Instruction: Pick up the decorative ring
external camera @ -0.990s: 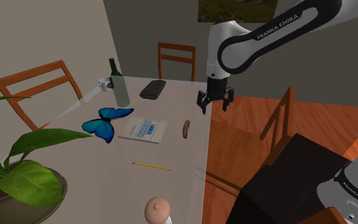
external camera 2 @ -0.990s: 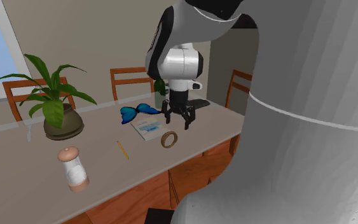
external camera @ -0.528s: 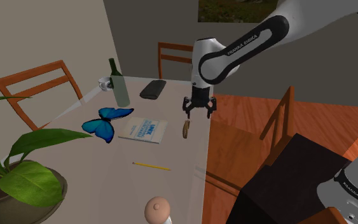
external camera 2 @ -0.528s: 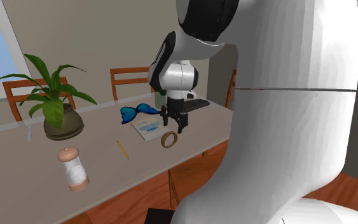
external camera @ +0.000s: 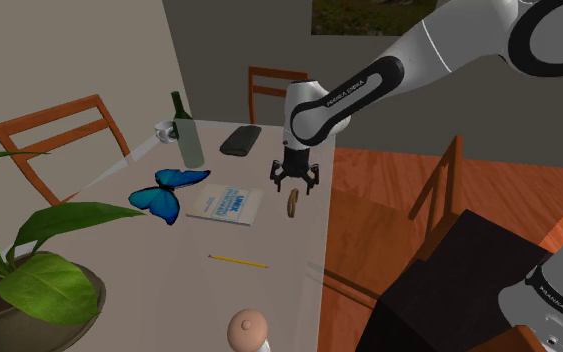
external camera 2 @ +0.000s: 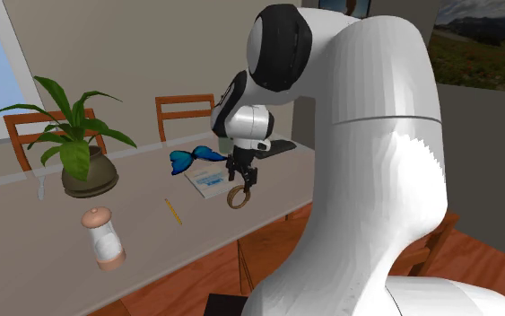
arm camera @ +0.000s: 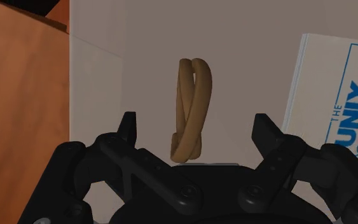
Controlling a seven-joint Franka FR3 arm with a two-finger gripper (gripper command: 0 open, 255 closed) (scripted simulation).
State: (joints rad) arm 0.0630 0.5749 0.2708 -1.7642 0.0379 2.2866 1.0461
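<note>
— What lies nearest on the tabletop?
— A shaker with a pinkish-tan top, low centre of the shoulder view; past it a yellow pencil, then a white-and-blue book; just right of that, mid-frame, the brown decorative ring stands on edge.
— And the jaws?
— Spread wide just above the ring, gripping nothing; neither finger touches it; farther off, upper left, a green bottle.
</note>
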